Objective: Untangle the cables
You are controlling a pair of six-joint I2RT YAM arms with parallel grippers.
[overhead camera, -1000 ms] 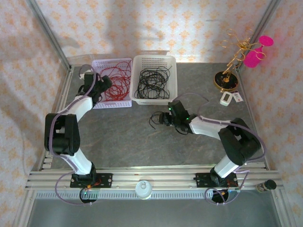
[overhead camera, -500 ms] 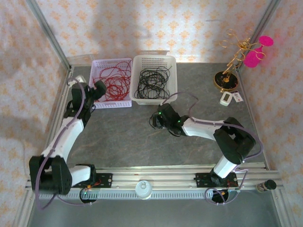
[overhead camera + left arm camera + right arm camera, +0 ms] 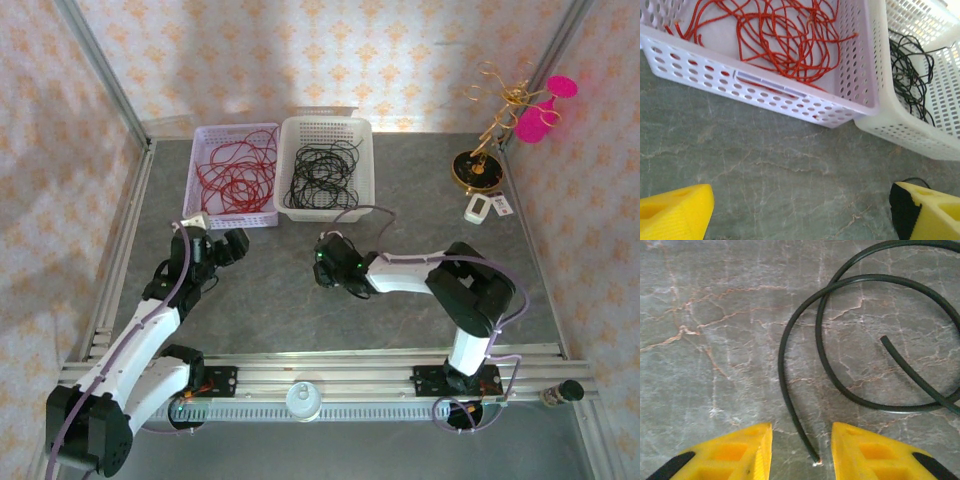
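At the far side of the desk (image 3: 280, 295) we find two baskets side by side, touching. The left basket (image 3: 230, 221) has a cable heap (image 3: 235, 175) in it, and the right basket (image 3: 322, 213) has the other cable heap (image 3: 322, 172). A loose cable (image 3: 782, 360) lies looped on the desk before the right basket, with one end between the right fingers (image 3: 740, 455). The left fingers (image 3: 670, 215) are before the left basket's near wall. At the far right stands an ornament stand (image 3: 478, 165), with small tags (image 3: 485, 207) just before it.
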